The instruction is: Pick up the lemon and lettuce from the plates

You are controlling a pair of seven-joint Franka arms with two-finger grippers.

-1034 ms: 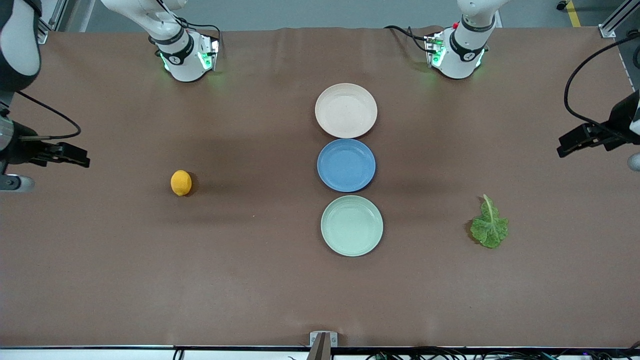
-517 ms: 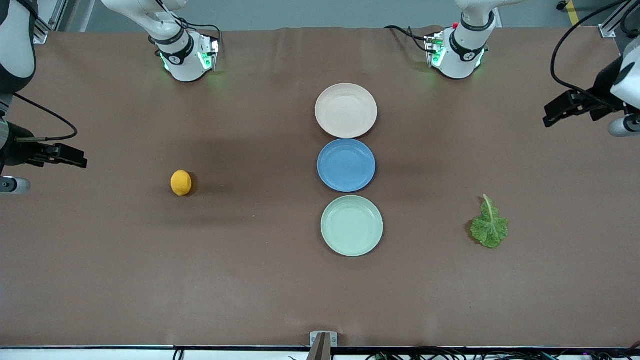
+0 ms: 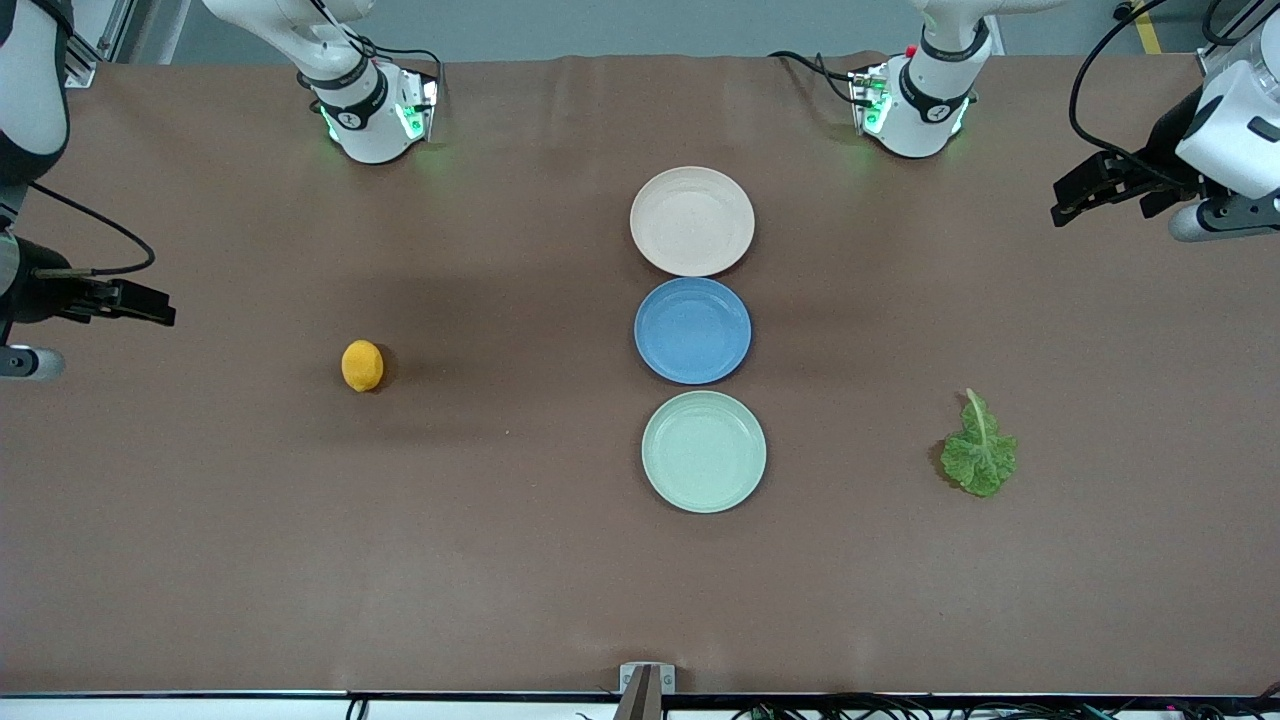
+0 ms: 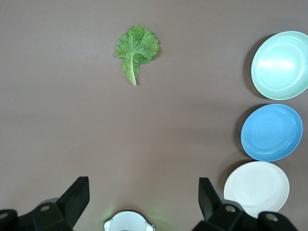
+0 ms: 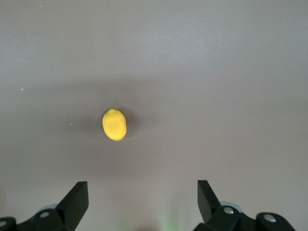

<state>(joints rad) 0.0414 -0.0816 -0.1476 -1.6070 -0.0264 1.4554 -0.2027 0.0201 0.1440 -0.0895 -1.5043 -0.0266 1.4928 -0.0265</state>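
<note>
The lemon (image 3: pixel 362 365) lies on the bare table toward the right arm's end; it also shows in the right wrist view (image 5: pixel 114 124). The lettuce (image 3: pixel 979 447) lies flat on the table toward the left arm's end, also seen in the left wrist view (image 4: pixel 136 48). The cream-pink plate (image 3: pixel 692 220) and the pale green plate (image 3: pixel 704 451) are both empty. My left gripper (image 3: pixel 1062 205) is open and empty, high over the table's edge, well apart from the lettuce. My right gripper (image 3: pixel 160 310) is open and empty, high over the table's other edge, apart from the lemon.
An empty blue plate (image 3: pixel 692 330) sits between the two other plates in a row at the table's middle. The arm bases (image 3: pixel 370 110) (image 3: pixel 915 105) stand at the table's edge farthest from the front camera. The left wrist view shows the plates (image 4: pixel 280 65).
My left gripper has swung away from the lettuce toward its base's side of the table. My right gripper has barely shifted. The lemon, lettuce and plates have not moved.
</note>
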